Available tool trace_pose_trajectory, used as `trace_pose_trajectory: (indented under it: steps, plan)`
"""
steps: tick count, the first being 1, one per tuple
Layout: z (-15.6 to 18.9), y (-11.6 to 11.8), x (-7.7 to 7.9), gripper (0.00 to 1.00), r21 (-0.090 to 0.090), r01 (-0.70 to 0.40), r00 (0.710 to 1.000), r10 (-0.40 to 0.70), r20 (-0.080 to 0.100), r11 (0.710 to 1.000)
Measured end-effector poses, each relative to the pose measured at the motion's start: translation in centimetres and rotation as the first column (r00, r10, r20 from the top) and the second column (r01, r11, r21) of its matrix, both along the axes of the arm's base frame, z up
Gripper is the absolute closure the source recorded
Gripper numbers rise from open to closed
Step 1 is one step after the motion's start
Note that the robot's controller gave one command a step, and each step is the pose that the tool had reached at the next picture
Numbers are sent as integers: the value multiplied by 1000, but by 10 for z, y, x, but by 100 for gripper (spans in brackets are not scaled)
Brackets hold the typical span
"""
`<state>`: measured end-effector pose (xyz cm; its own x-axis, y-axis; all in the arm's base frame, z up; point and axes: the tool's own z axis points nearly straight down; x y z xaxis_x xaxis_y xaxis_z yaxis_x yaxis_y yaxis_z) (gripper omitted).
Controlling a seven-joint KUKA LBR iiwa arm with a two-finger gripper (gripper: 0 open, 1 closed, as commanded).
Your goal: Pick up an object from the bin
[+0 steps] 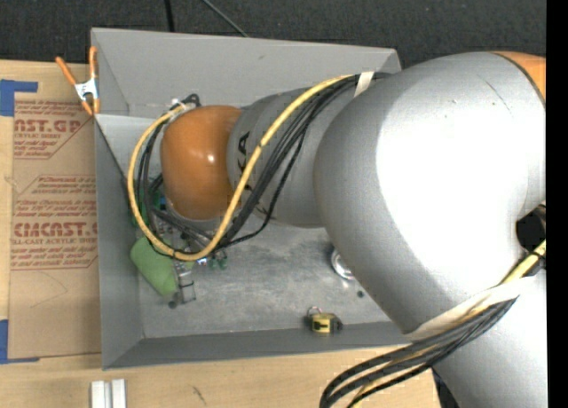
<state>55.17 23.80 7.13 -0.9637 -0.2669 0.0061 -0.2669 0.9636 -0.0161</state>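
Pale green lump (153,262) on the floor of the bin (257,295), against its left wall. Gripper (184,284) just beside it, below the orange wrist cover (197,162); whether spread or pressed together cannot be told. Small yellow-and-black item (321,321) lies well apart.

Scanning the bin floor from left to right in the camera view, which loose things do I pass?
Pale green lump by the left wall → small yellow-and-black piece near the front wall → shiny silver piece, slightly further right, at the edge of the arm.
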Motion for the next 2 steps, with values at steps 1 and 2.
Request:
trace_pose_trajectory:
  steps: [1,2]
  plan:
    - [0,-5,2,100,0,9,1000,-9,5,1000]
    - [159,-7,1,100,21,33,999,-34,12,999]
